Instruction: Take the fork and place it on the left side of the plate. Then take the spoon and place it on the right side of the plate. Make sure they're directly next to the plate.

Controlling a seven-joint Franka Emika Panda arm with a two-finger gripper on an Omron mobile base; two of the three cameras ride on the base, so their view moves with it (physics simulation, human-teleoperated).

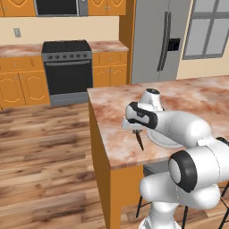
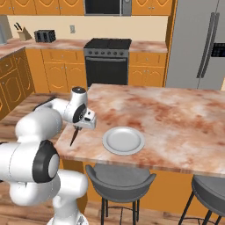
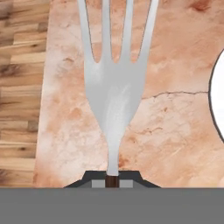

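Note:
My gripper (image 3: 112, 179) is shut on the fork (image 3: 114, 87), whose silver tines stretch away from the hand over the marble counter. In the right base view the gripper (image 2: 82, 124) hangs near the counter's left front corner, and the fork (image 2: 74, 137) points down from it as a thin dark sliver. The plate (image 2: 123, 140) lies flat on the counter to the right of the fork, a short gap away. The arm covers part of the plate (image 1: 166, 142) in the left base view, with the gripper (image 1: 134, 128) and fork (image 1: 140, 141) just left of it. The plate's rim (image 3: 217, 94) shows at the hand view's right edge. The spoon is out of view.
The island counter (image 2: 176, 118) has its left edge and front edge close to the fork, with wood floor (image 1: 44, 152) beyond. Two grey stools (image 2: 119, 178) stand under the front edge. A black stove (image 1: 67, 71) and a steel fridge (image 1: 156, 40) stand far behind.

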